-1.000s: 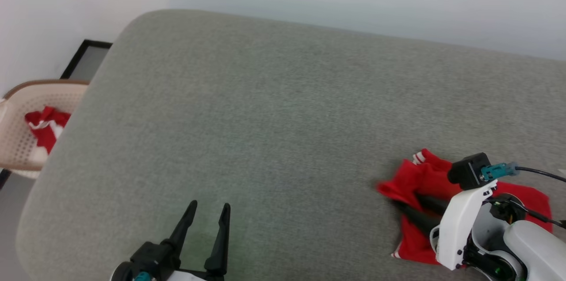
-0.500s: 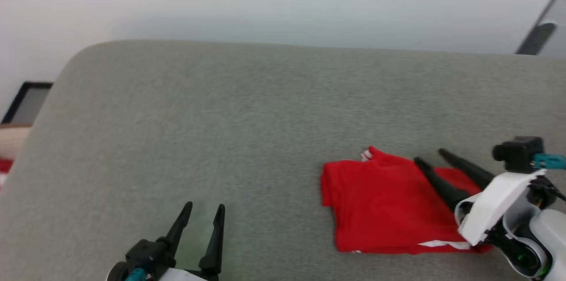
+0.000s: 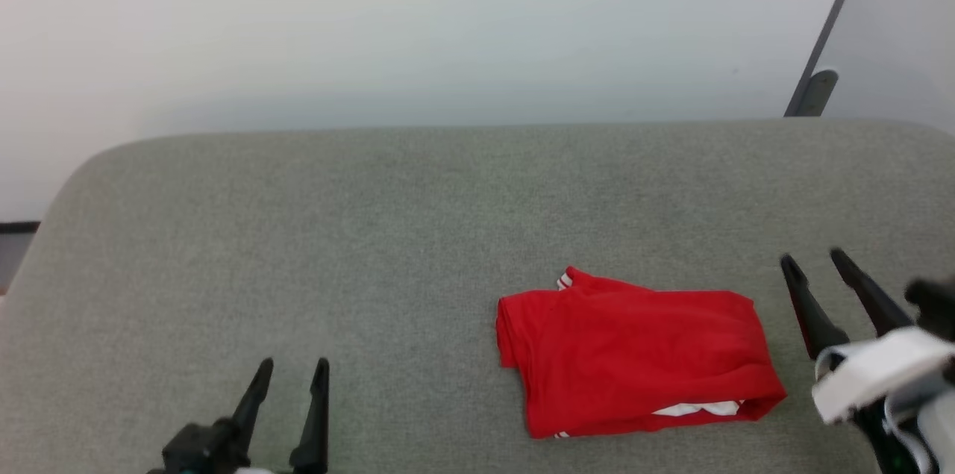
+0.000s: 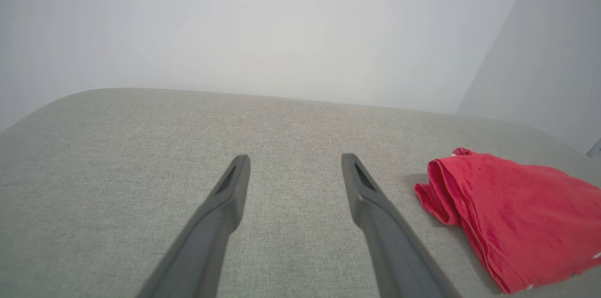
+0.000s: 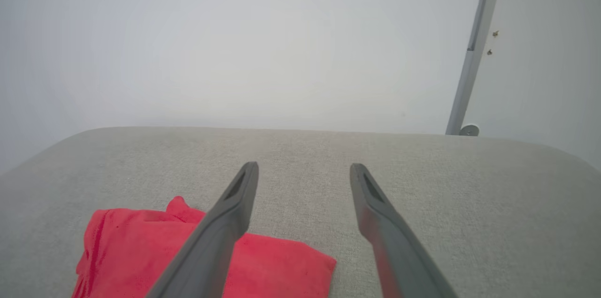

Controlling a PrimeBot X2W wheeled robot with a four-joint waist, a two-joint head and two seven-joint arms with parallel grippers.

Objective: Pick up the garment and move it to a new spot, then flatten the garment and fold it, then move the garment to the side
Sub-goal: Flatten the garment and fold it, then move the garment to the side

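Observation:
The garment lies folded into a red rectangle on the grey padded surface, right of centre, with a bit of white trim at its near edge. It also appears at the right of the left wrist view as the garment and at the lower left of the right wrist view as the garment. My right gripper stands open just right of it, touching nothing. Far to the garment's left, near the front edge, my left gripper is open and empty.
A pale wall rises behind the padded surface. A grey post with a foot stands at the back right. The surface's left corner is rounded, with a dark strip of floor edge beyond it.
My right gripper opened, let go of the garment and drew back to its right. The camera swung right, so the basket at the left left the picture.

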